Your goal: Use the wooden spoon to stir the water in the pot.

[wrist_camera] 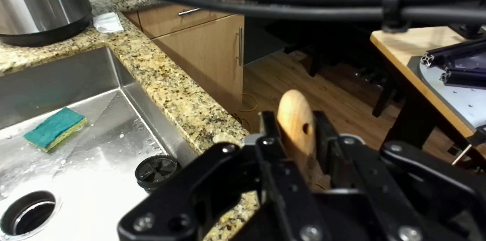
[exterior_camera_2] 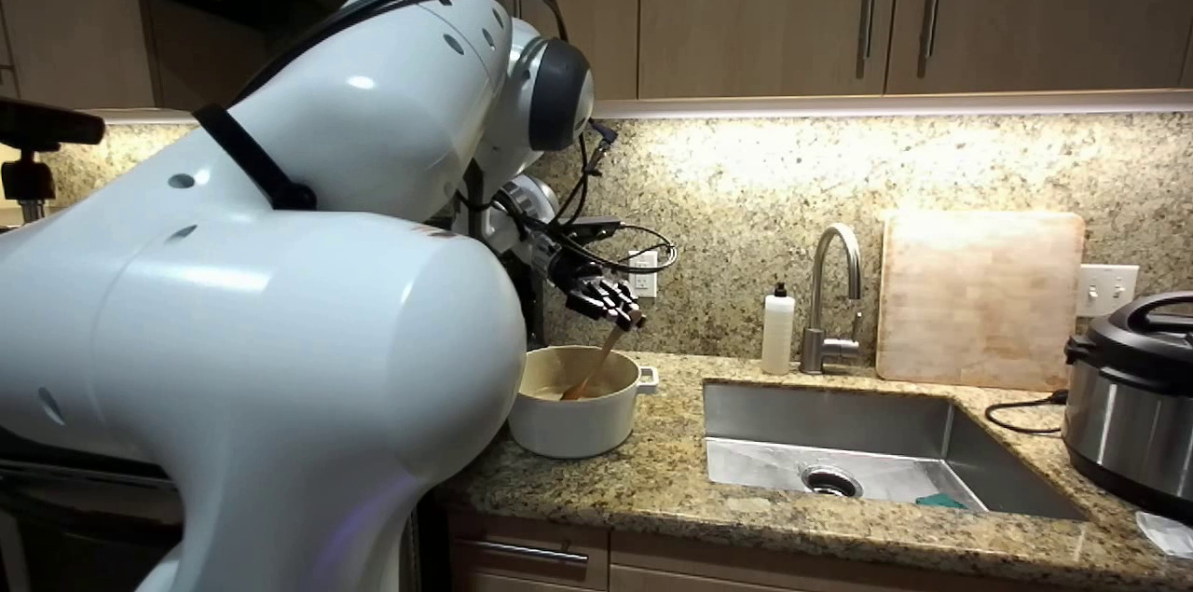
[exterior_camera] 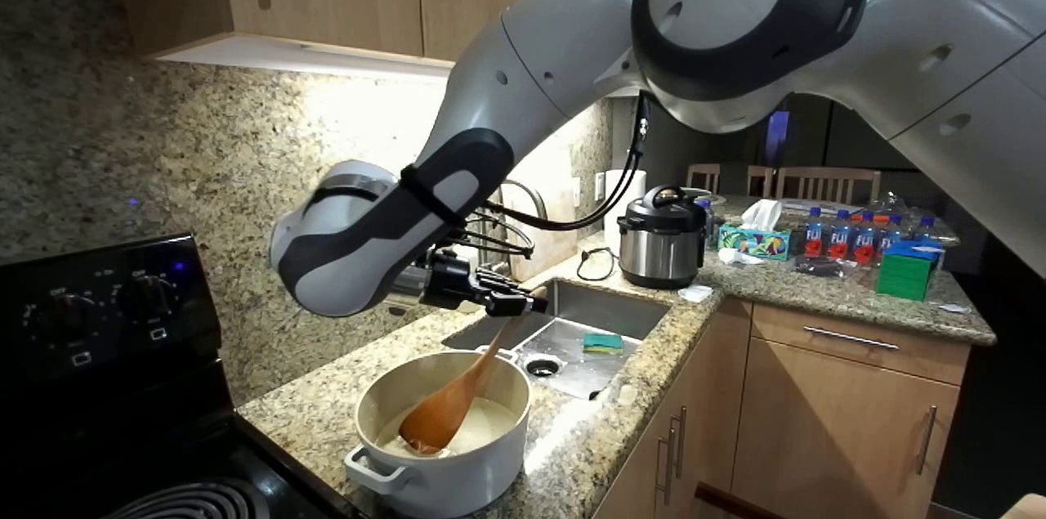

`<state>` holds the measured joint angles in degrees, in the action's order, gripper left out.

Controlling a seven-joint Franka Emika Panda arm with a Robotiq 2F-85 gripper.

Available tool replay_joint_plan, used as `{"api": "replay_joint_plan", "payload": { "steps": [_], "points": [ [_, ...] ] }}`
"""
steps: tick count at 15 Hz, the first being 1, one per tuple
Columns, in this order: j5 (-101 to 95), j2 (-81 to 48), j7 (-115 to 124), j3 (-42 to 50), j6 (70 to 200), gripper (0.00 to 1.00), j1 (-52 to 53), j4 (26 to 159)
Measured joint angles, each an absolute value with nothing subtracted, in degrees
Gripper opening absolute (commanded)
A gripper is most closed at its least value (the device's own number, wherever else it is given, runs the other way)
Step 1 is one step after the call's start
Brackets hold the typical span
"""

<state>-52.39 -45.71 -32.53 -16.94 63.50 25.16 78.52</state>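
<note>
"The wooden spoon; where is it?"

"In the pot, tilted; in both exterior views its bowl sits low inside and its handle slants up to the right; whether the handle touches the far rim, I cannot tell."

"And the gripper?"

"Pinching the handle near its top; in the wrist view the rounded end, with its small hole, pokes up between the black fingers; just below that, the gripper hides the wood."

"Does the bowl reach the water?"

"Its tip meets the pale surface toward the near left; how deep it sits is hard to make out, since the bowl covers much of that surface."

"What else is cut off?"

"In an exterior view the robot arm covers the pot's left edge, so just the pot's right handle shows; the electric cooker, over on the right, loses its right side; at the near left in an exterior view, a coil burner is sliced through by the bottom edge."

"And the sponge?"

"It lies in the sink, right of the pot; in an exterior view the counter's near edge leaves a mere green scrap of it showing."
</note>
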Motion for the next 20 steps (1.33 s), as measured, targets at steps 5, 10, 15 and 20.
{"api": "replay_joint_plan", "payload": {
  "steps": [5,10,15,20],
  "points": [
    [-52.39,-44.74,-35.13,-16.96,63.48,0.09,24.87,81.24],
    [-51.48,-45.70,-37.44,-16.98,65.66,0.09,22.90,81.21],
    [-49.52,-46.78,-41.31,-16.98,71.11,0.09,19.97,80.85],
    [-49.23,-48.29,-43.40,-16.78,72.36,0.09,19.44,79.91]
  ]
}}
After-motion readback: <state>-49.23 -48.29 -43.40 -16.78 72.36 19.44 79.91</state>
